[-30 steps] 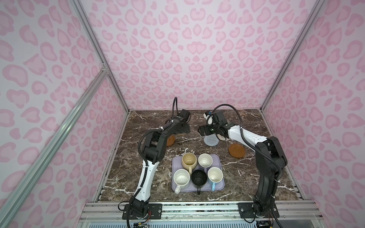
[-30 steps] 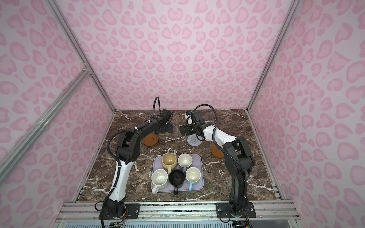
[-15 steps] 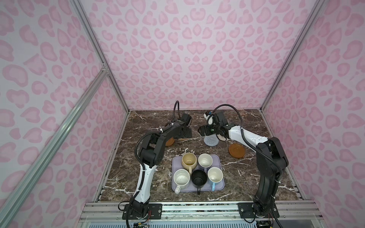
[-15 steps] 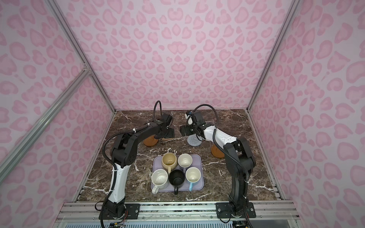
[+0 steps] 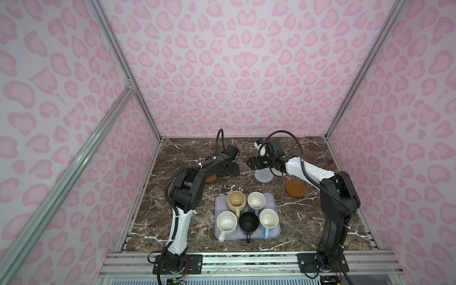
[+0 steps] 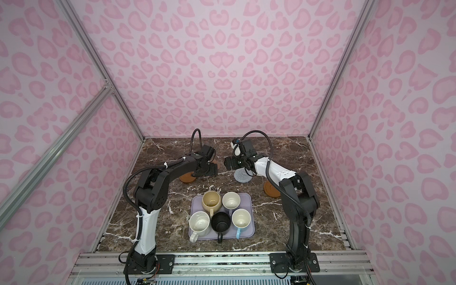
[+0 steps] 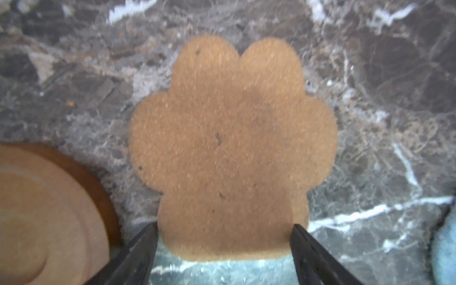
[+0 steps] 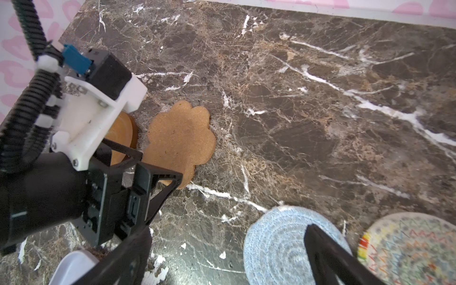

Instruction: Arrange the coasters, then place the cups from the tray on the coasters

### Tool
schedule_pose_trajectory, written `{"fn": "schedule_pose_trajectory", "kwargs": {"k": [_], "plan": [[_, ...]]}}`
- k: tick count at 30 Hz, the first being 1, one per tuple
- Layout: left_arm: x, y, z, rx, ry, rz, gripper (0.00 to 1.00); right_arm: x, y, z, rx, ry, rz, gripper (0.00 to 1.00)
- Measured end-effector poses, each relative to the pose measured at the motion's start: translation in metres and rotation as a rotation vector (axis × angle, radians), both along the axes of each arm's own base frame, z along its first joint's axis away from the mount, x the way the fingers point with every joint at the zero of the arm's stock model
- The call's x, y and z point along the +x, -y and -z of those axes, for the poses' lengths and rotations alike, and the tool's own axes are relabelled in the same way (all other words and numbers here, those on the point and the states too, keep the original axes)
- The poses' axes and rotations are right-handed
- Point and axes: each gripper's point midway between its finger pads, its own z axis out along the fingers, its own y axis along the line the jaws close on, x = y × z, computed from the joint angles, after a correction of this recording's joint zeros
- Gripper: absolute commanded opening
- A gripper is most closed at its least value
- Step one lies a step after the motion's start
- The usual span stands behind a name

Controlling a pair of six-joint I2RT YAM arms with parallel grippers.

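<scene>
Both arms reach past the tray (image 5: 234,236), where five cups (image 5: 236,201) stay, the left gripper (image 7: 223,227) now slightly nearer it, fingers (image 7: 143,246) wide apart astride the flat-lying paw coaster (image 7: 232,138), the right gripper (image 8: 228,228) gaping empty over the blue-grey coaster (image 8: 278,244).

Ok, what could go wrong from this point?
The open left end effector straddles the flat paw coaster; closing may slip off it or nudge the brown disc close beside it.
The open right end effector sits over the blue woven coaster close to the left one; they could collide.
The mugs stand packed on the tray; lifting one may knock neighbours.
</scene>
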Motion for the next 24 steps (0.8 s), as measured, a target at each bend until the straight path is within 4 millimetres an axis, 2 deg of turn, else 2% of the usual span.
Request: {"fn": "schedule_pose_trajectory", "kwargs": {"k": [12,18,20,22,24], "plan": [[-0.006,-0.001,-0.007,-0.006,-0.018,-0.004,0.85,0.0,-0.001,0.0,0.005,-0.002,-0.002,0.99],[-0.002,0.002,-0.049,-0.052,0.058,-0.002,0.87,-0.003,0.002,0.0,0.006,-0.005,0.009,0.99],[-0.004,0.002,-0.065,-0.072,0.092,-0.001,0.91,-0.006,0.004,-0.003,0.005,-0.003,0.017,0.99],[-0.008,0.002,-0.078,-0.101,0.122,0.006,1.0,-0.008,0.009,-0.008,-0.004,0.01,0.032,0.99],[-0.017,0.003,-0.088,-0.142,0.146,0.014,0.97,-0.013,0.015,-0.011,-0.01,0.017,0.046,1.0]]}}
